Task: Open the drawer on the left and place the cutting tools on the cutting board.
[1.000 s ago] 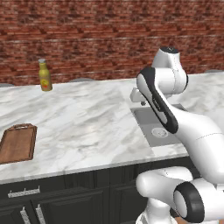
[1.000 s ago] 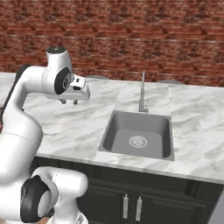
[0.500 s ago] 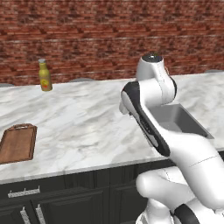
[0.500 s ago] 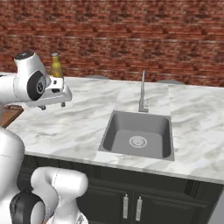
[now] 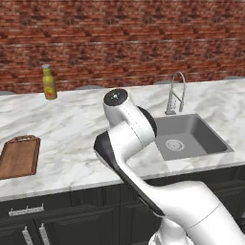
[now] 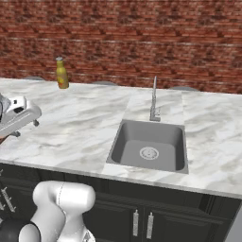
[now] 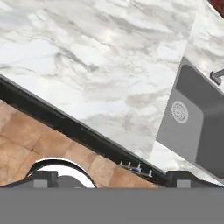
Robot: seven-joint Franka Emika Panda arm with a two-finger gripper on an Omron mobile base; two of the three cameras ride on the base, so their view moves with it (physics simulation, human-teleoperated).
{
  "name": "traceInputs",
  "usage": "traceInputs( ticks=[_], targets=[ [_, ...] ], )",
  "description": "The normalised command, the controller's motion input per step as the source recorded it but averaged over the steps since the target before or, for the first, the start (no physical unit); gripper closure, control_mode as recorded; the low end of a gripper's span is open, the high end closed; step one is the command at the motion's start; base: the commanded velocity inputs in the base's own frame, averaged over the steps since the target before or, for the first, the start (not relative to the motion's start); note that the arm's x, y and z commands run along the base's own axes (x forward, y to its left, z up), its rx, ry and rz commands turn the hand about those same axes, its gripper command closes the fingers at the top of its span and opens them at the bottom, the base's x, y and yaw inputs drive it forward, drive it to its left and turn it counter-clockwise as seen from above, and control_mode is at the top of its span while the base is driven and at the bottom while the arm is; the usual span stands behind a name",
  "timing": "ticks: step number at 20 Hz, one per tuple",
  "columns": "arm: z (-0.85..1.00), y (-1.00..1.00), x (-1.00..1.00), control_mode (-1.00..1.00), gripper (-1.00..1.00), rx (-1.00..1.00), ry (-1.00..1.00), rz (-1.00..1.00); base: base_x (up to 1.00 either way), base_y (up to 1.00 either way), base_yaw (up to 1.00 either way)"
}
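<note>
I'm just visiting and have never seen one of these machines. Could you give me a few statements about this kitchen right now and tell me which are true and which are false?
1. The cutting board has nothing lying on it. True.
2. The drawer is pulled open. False: its front sits flush with the cabinets, handle untouched.
3. A yellow bottle stands on the counter by the brick wall. True.
4. The sink is full of dishes. False: its basin is bare, showing the drain.
5. The end effector grips a knife. False: its fingertips stand wide apart with nothing between them.
</note>
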Motion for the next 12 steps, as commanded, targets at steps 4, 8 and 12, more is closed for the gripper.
traceInputs(
  ticks=[4, 8, 12],
  targets=[
    [-0.4, 0.86, -0.4, -1.0, -1.0, -0.25, 0.0, 0.16, 0.0, 0.0, 0.0],
    [-0.48, 0.89, -0.43, -1.0, -1.0, -0.27, 0.0, 0.15, 0.0, 0.0, 0.0],
    [-0.52, 0.82, -0.37, -1.0, -1.0, -0.26, -0.03, 0.13, 0.0, 0.0, 0.0]
  ],
)
